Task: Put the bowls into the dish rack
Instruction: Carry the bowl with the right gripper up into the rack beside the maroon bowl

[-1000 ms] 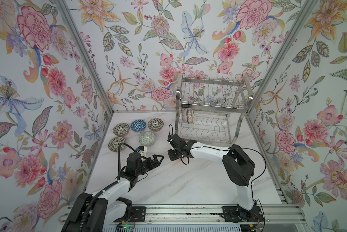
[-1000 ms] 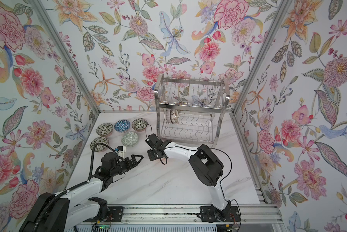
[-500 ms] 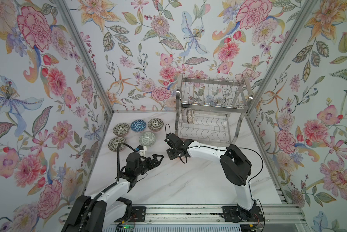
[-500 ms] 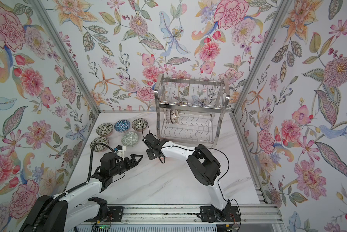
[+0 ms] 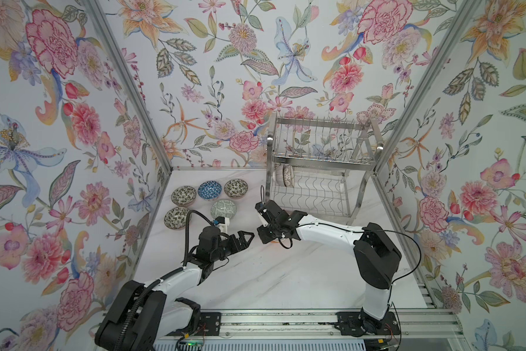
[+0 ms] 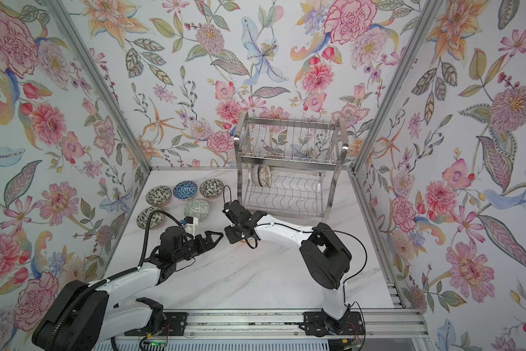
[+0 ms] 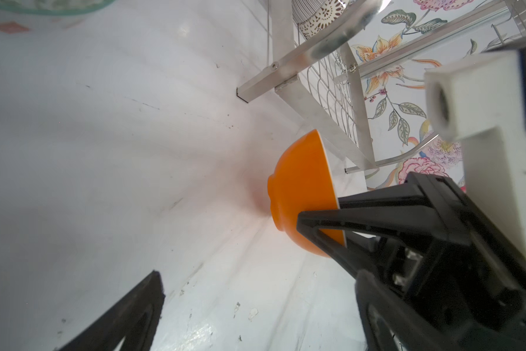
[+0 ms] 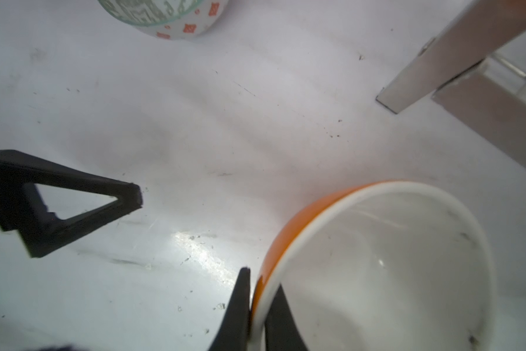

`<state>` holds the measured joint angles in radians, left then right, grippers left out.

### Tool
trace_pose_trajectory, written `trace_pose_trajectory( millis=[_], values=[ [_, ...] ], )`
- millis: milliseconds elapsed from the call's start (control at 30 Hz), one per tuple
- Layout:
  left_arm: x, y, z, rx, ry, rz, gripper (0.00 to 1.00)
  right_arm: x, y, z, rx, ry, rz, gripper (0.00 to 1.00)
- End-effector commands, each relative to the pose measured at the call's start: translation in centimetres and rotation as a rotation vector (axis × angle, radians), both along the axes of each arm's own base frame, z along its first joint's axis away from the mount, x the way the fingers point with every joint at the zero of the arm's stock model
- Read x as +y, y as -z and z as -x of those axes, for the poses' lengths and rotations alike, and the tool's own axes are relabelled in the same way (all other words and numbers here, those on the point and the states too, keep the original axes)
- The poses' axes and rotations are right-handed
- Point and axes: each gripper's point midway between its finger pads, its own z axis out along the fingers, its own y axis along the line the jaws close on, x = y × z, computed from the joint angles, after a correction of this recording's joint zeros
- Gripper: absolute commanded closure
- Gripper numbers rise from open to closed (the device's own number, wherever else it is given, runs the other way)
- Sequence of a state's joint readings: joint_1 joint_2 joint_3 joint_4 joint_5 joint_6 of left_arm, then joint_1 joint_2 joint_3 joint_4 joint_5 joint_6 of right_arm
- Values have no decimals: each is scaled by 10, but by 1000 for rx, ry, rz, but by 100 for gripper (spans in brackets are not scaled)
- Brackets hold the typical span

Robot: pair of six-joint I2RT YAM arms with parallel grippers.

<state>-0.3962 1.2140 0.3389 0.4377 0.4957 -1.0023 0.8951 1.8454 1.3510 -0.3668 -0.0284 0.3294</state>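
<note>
Table: white marbled top (image 5: 270, 273), with everything standing on it.
Dish rack: shiny 2-tier wire dish rack (image 5: 316, 160) at the far side, right of the middle.
Left gripper: the left gripper (image 5: 245, 238) hangs low over the middle of the table with its fingers spread wide and nothing between them. It points right, towards the orange bowl, and is apart from it.
Right gripper: the right gripper (image 8: 259, 310) is clamped on the rim of the orange bowl, 1 finger inside and 1 outside.
Orange bowl: the orange bowl (image 7: 301, 188), white inside, is tipped on its side just in front of the rack's near-left leg. Whether it touches the table I cannot tell.
Racked bowls: 2 racked bowls (image 5: 288, 176) stand on edge side by side at the far-left end of the lower tier.
Loose bowls: 5 sit upright at the far left of the table. A blue bowl (image 5: 209, 190) is in the far row between 2 black-and-white bowls (image 5: 183, 195). In the nearer row are another black-and-white one and a green bowl (image 5: 223, 209).
</note>
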Motion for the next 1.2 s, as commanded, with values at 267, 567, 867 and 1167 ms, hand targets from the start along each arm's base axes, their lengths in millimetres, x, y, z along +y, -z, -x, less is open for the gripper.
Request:
trace_pose_trajectory(
  millis=[267, 567, 867, 1167],
  values=[
    [-40, -30, -24, -88, 53, 14, 1, -44, -68, -31, -69, 119, -368, 100],
    [-91, -42, -34, -113, 156, 41, 1, -99, -88, -57, -137, 233, -485, 100],
    [-133, -42, -41, -111, 231, 35, 1, -141, -96, -77, -160, 319, -626, 100],
    [-161, -46, -48, -117, 271, 36, 1, -168, -103, -98, -174, 374, -701, 100]
  ],
)
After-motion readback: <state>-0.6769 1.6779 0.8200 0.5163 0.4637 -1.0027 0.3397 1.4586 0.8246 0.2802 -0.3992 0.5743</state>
